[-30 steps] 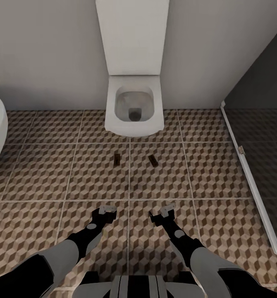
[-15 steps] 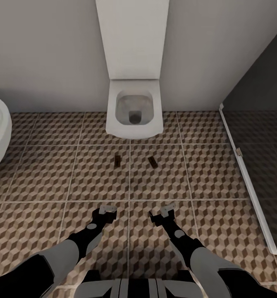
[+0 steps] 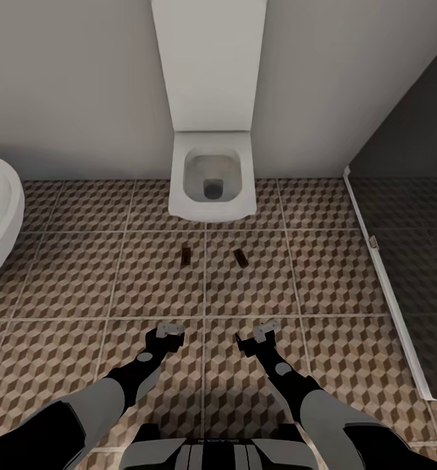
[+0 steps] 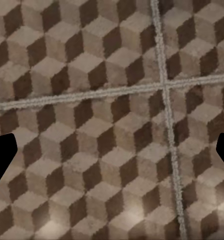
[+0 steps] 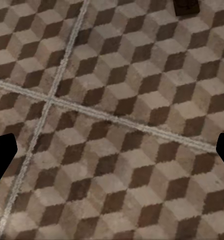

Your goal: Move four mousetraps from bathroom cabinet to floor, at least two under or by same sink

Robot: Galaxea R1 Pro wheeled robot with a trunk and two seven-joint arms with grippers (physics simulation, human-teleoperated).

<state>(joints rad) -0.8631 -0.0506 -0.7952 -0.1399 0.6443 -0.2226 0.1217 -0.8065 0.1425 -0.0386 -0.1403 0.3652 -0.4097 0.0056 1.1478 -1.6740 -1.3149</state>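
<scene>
Both grippers, left gripper (image 3: 169,337) and right gripper (image 3: 256,337), hang empty with fingers spread above the bathroom floor (image 3: 68,274). Beyond them, two mousetraps lie flat on the tiles, one (image 3: 186,256) beside the other (image 3: 241,257), near one white toilet (image 3: 212,176).

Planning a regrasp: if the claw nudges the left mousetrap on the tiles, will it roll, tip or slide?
The left mousetrap lies flat and low on the bathroom floor, so it will probably slide, not roll or tip. It looks small and likely light; a grout line might catch it.
</scene>
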